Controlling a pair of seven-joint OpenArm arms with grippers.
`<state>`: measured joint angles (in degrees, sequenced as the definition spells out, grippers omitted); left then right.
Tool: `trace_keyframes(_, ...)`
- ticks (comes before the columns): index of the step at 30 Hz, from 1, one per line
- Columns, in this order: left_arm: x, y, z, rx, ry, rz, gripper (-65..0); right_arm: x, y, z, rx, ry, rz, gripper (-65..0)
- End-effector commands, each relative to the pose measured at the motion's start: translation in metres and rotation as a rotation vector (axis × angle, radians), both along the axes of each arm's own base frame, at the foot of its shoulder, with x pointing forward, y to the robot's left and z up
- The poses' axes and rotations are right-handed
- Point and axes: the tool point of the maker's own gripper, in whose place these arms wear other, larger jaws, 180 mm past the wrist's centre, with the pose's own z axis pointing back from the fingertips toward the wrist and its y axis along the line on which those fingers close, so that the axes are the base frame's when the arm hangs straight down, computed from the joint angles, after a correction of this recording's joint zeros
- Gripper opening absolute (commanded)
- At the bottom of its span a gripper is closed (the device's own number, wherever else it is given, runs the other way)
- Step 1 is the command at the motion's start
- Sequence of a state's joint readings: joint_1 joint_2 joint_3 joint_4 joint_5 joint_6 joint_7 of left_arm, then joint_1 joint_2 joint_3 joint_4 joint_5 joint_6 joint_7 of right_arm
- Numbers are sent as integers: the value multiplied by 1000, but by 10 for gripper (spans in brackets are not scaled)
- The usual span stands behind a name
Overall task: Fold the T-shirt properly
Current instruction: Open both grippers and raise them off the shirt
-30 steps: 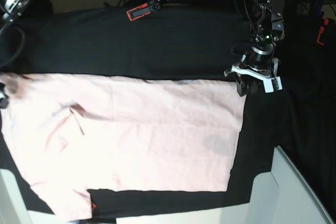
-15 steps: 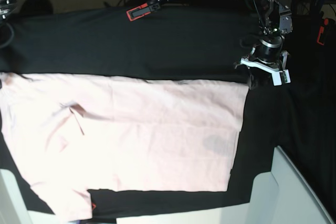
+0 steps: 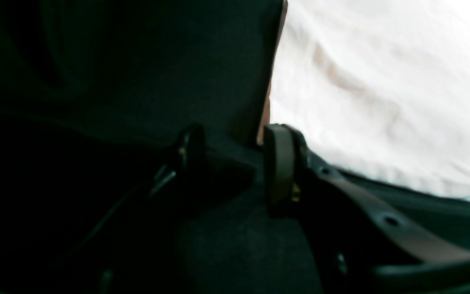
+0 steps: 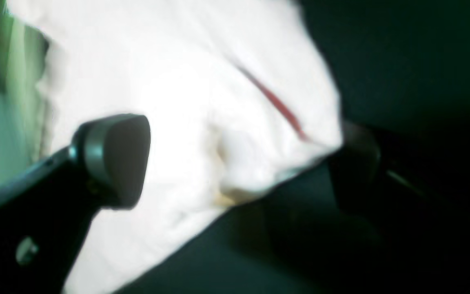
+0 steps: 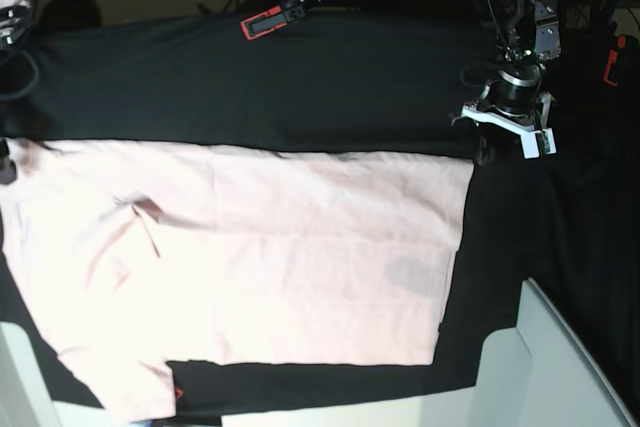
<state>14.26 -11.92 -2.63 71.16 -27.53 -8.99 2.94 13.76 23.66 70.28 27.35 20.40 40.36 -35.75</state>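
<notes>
Across the middle of the bench (image 5: 300,87), on its black cloth: one T-shirt (image 5: 280,257), pale pink, spread flat with the plain side up. Its straight hem edge faces the side where the left arm stands; a sleeve reaches toward the near edge at the other end. A few soft creases run near the sleeve end, and a faint greyish patch shows close to the hem.

Left claw (image 5: 510,152): hangs just off the far hem corner of the shirt, over bare black cloth. In the left wrist view the left claw (image 3: 235,163) shows two dark fingers (image 3: 279,167) standing partly apart with only cloth between them; nothing is held. The shirt's edge lies just beside one finger; contact cannot be judged.

Right claw (image 4: 239,163): spread wide in the right wrist view, one grey pad (image 4: 116,159) over pink fabric, the other finger over black cloth, the shirt's corner lying loose between them, not pinched. That view is blurred. A thin red line shows on the fabric there. In the base view only a dark bit of this arm shows at the frame edge.

Far edge of the bench: one clamp (image 5: 295,9), black with red and blue parts, lying well apart from the shirt. A second small red item (image 5: 612,59) sits beyond the left arm.
</notes>
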Motion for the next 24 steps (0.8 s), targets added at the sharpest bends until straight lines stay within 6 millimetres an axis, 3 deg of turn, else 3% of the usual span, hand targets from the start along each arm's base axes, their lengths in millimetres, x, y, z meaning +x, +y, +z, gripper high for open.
trace_keyframes(1, 9, 5, 14, 11, -54, 0, -411, 1, -7, 3, -11, 13, 8, 0)
trace_keyframes(12, 9, 4, 14, 1, -54, 6, -411, 13, 0, 4, 9, -6, 11, 0)
trace_keyframes(20, 12, 0, 14, -5, -57, 1, -410, 19, 9, 3, 6, 2, 50, -200)
trace_keyframes(24, 12, -1, 14, -6, -57, -2, -410, 23, 14, 2, 2, 7, 74, -345)
